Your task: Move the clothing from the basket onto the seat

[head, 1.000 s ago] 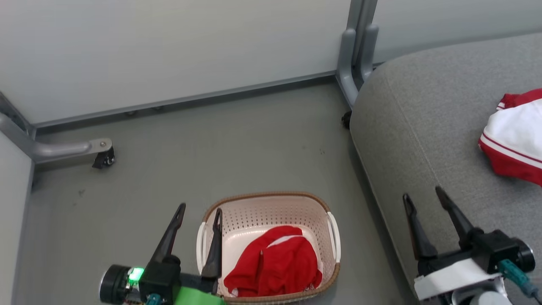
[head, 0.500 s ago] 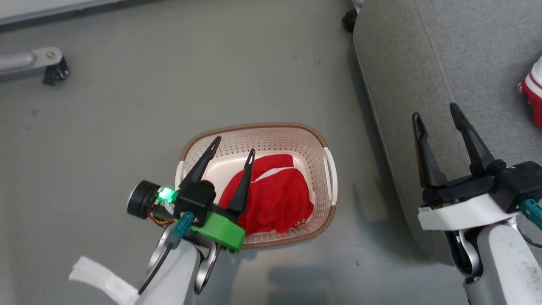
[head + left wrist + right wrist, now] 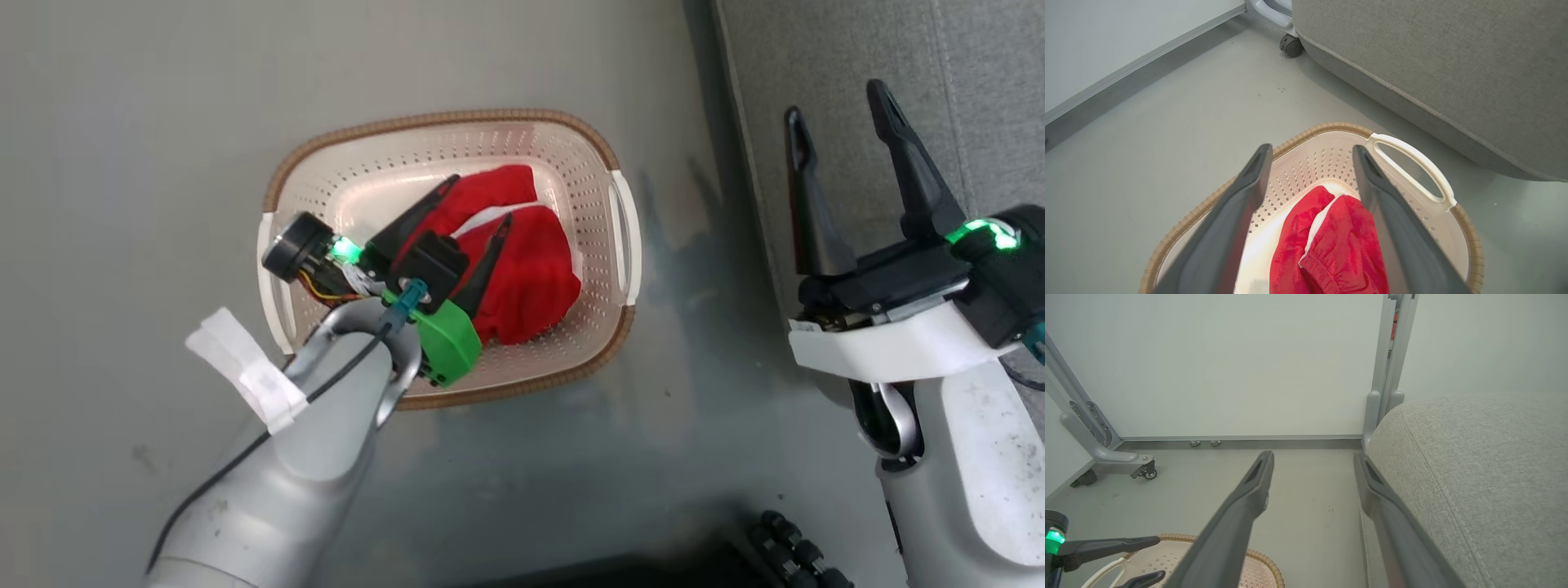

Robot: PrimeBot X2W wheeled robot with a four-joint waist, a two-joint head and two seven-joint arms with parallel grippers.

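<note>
Red clothing (image 3: pixel 522 269) was seen bunched in the basket (image 3: pixel 457 131) at frame centre, not yet carried to the seat (image 3: pixel 963 98) at upper right. The left gripper (image 3: pixel 480 198), over it, and the right gripper (image 3: pixel 834 100) were held spread, empty.

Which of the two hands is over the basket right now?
The left hand, open, poised above the red clothing in the basket. The right hand, also open, is off to the side by the edge of the seat.

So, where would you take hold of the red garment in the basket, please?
I'd probably grip the raised fold beside the white trim, coming down from above: the red garment lies bunched, and the walls of the basket block sideways approach.
</note>
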